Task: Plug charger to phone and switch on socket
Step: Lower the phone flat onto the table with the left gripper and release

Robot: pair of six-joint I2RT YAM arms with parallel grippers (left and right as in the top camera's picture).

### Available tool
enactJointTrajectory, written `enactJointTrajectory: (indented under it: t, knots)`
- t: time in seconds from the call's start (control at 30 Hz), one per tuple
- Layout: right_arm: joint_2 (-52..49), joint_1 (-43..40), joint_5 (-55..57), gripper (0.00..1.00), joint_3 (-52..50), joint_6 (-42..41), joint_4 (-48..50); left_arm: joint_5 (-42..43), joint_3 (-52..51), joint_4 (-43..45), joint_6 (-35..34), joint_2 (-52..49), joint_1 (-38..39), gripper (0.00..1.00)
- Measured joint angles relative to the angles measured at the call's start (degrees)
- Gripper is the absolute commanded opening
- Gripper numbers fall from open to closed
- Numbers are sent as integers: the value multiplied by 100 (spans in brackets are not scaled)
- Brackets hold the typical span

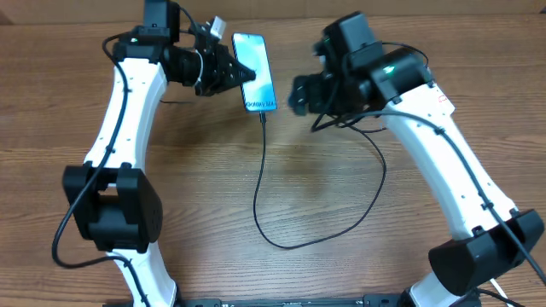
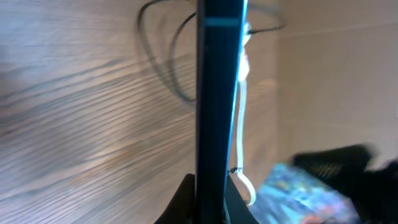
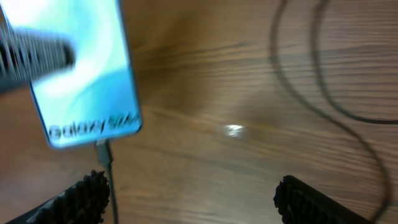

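The left gripper (image 1: 245, 78) clamps the Galaxy phone (image 1: 252, 55) by its edge, the charger (image 1: 260, 170) tip seemingly seated in it, while the right gripper (image 3: 186, 199) stands wide and empty alongside; snagging its slack loop could pull the tip out

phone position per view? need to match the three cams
Overhead: phone upper centre, screen facing the camera.
Left wrist: phone edge-on, a dark vertical bar at centre.
Right wrist: phone upper left, "Galaxy" strip at its lower end.
Shared landmark: the black cable leaving the phone's end; it shows as a blurred loop in the left wrist view.
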State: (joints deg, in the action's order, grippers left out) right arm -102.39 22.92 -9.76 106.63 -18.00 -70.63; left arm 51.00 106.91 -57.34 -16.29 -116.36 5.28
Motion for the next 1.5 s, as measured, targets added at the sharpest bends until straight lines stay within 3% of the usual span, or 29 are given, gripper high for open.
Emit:
enactJointTrajectory:
  t: [0.43, 0.7, 1.07, 1.13, 1.37, 1.5]
  knots:
    - [0, -1589, 186, 87, 2, 0, -317, -1016, -2, -85, 570, -1134, 638, 4]
    - [0, -1705, 227, 87, 0, 2, -323, -1596, 0, -15, 645, -1521, 634, 4]
    - [0, -1705, 232, 88, 0, 4, -348, -1399, 0, 120, 640, -1825, 632, 5]
    - [0, -1705, 271, 91, 0, 2, -352, -1469, 0, 120, 640, -1827, 632, 14]
    - [0, -1705, 529, 94, 0, 0, -354, -2133, 0, 72, 623, -1845, 632, 20]
    - [0, -1705, 605, 97, 0, 0, -358, -2463, 7, 52, 614, -1845, 634, 34]
